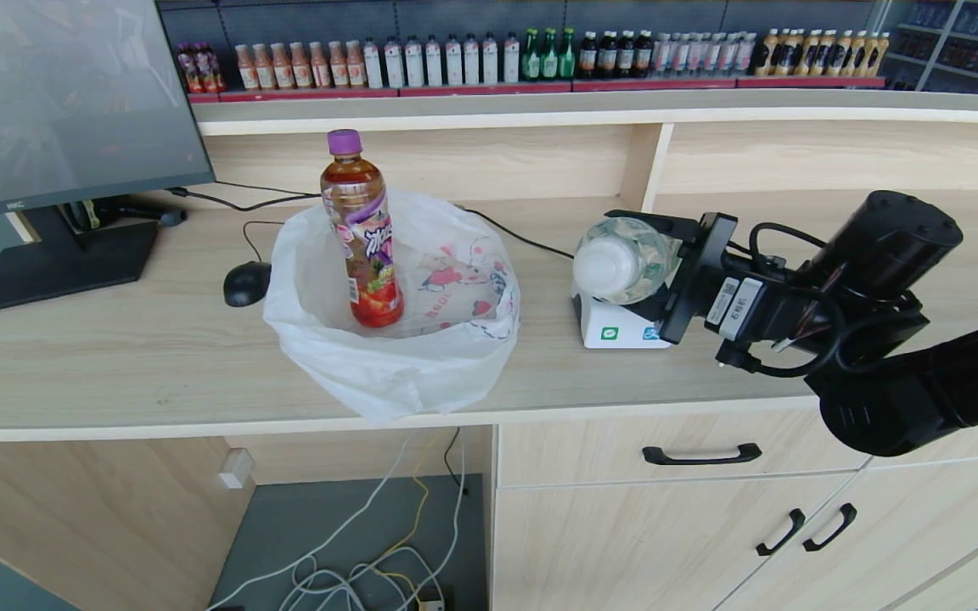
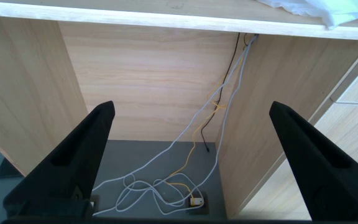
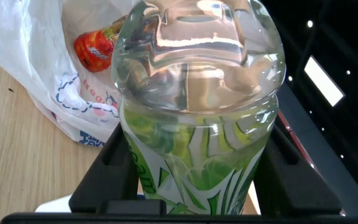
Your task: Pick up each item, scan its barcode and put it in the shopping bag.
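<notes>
My right jaws pinch the water bottle (image 1: 625, 259) on its side just over the scanner (image 1: 616, 327), I think so its code gets read. The bag (image 1: 387, 356) sits open at its 9 o'clock, one drink (image 1: 362, 238) inside. My left jaws hang spread, empty.

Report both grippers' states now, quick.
Left gripper: open, holding nothing.
Right gripper: closed on the clear bottle.
</notes>
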Robot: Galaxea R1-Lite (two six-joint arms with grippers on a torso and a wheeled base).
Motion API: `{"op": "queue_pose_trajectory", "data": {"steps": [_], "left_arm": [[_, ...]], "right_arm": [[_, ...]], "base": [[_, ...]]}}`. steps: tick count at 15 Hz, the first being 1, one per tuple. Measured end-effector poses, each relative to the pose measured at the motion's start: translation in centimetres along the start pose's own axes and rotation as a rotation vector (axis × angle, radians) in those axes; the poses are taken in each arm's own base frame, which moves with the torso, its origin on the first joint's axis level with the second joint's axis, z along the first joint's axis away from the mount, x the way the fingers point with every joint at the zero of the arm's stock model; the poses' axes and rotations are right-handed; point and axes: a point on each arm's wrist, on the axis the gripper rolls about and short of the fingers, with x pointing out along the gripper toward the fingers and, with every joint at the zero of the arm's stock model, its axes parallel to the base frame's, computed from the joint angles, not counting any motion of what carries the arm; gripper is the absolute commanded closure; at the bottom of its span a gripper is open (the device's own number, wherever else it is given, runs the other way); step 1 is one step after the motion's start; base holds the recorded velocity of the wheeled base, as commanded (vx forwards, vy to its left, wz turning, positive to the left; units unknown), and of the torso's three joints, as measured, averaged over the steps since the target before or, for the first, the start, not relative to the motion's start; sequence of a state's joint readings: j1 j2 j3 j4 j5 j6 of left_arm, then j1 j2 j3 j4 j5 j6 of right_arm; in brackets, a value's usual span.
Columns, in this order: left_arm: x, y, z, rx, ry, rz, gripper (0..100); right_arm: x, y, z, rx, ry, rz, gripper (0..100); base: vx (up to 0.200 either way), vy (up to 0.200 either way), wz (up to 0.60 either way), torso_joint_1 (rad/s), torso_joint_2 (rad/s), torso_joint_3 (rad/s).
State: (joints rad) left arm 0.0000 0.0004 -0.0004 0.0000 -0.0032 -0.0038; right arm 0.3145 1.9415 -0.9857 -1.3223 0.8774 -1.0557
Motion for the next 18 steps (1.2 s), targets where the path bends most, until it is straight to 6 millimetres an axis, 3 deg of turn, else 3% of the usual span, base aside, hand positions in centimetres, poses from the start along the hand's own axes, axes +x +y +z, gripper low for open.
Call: {"op": "queue_pose_trajectory", "data": {"steps": [8, 18], "left_arm": [[0.0, 0.0, 0.0, 0.000, 0.000, 0.000, 0], [0.0, 0.0, 0.0, 0.001, 0.000, 0.000, 0]], "right_arm": [[0.7, -0.7, 1.6, 0.019, -0.016, -0.026, 100], [2.0, -4.1, 7.3, 0.168, -0.005, -0.204, 100]], "base": [[0.000, 0.000, 0.00, 0.000, 0.00, 0.000], [0.000, 0.000, 0.00, 0.000, 0.00, 0.000]]}}
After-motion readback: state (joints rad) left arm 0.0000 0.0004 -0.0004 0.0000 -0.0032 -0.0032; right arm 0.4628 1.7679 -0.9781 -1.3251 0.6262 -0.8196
